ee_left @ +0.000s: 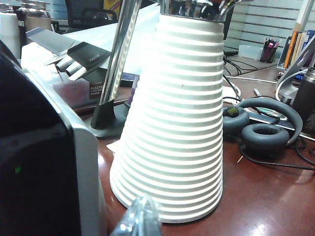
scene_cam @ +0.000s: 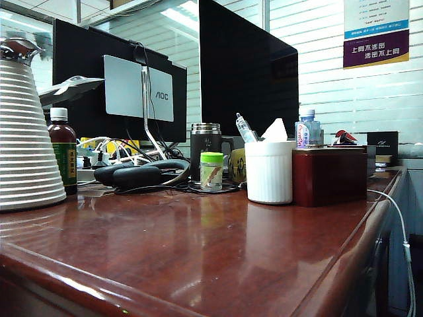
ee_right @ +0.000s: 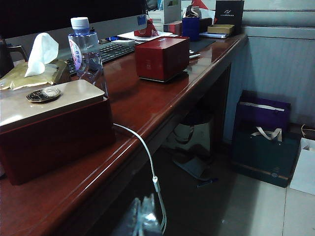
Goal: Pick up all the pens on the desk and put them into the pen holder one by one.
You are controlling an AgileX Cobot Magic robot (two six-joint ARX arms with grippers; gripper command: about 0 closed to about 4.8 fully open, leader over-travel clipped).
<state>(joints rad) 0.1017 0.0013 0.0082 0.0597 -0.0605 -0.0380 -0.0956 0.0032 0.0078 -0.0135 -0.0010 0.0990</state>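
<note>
The white ribbed pen holder (scene_cam: 269, 173) stands on the reddish-brown desk (scene_cam: 198, 251), against a dark red box (scene_cam: 328, 175). One clear-barrelled pen (scene_cam: 244, 127) sticks up out of it; I see no pen lying on the desktop. Neither gripper shows in the exterior view. My left gripper (ee_left: 140, 219) has its clear fingertips shut and empty, well above the desk (ee_left: 266, 196), close beside the base of the big white ribbed jug (ee_left: 172, 123). My right gripper (ee_right: 147, 219) is shut and empty too, hanging past the desk's rounded edge (ee_right: 147, 123) above the floor.
The jug (scene_cam: 26, 139) and a brown bottle (scene_cam: 63, 152) stand at the left. Headphones (scene_cam: 132, 175), a green-lidded jar (scene_cam: 211, 172) and a black mug (scene_cam: 205, 148) sit before the monitors. A water bottle (ee_right: 86, 54) stands behind the box (ee_right: 54, 128); a white cable (ee_right: 142, 152) hangs off the edge.
</note>
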